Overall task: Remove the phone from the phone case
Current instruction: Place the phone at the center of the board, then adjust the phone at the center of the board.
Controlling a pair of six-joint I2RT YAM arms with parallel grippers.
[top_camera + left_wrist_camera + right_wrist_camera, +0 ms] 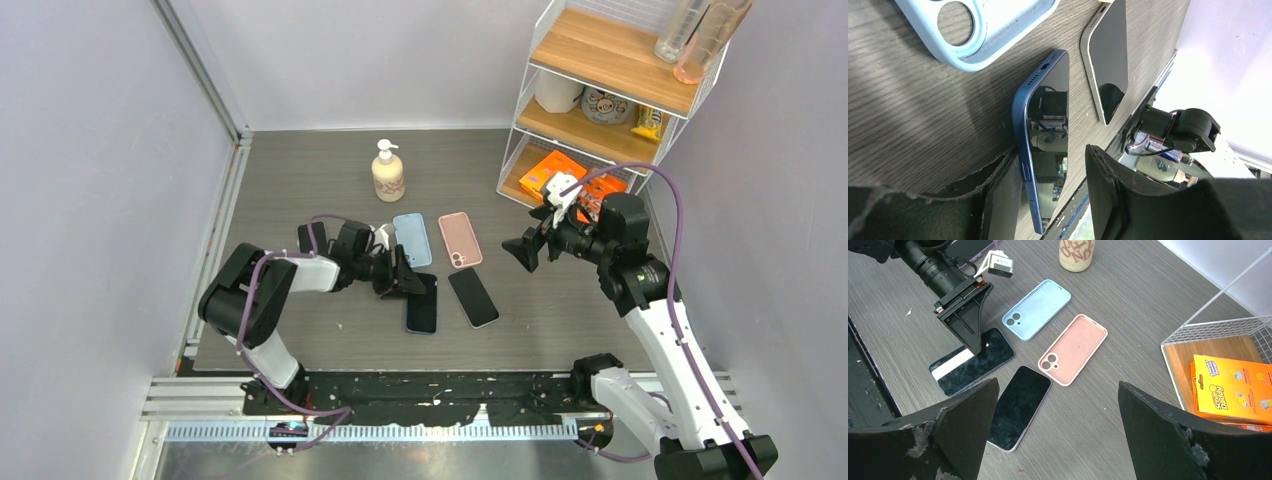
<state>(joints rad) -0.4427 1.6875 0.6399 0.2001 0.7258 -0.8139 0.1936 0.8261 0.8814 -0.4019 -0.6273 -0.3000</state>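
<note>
A dark blue phone lies screen up on the table, out of its case. The empty light blue case and an empty pink case lie just behind it, and a silver phone lies to its right. My left gripper is open and low over the blue phone's far end. In the left wrist view the blue phone lies between my fingers; the left finger is against its side and the right finger stands apart. My right gripper is open and empty, above the table right of the pink case.
A soap bottle stands behind the cases. A white wire shelf with wooden boards stands at the back right, with orange boxes on its lowest board. The table's front edge has a black rail.
</note>
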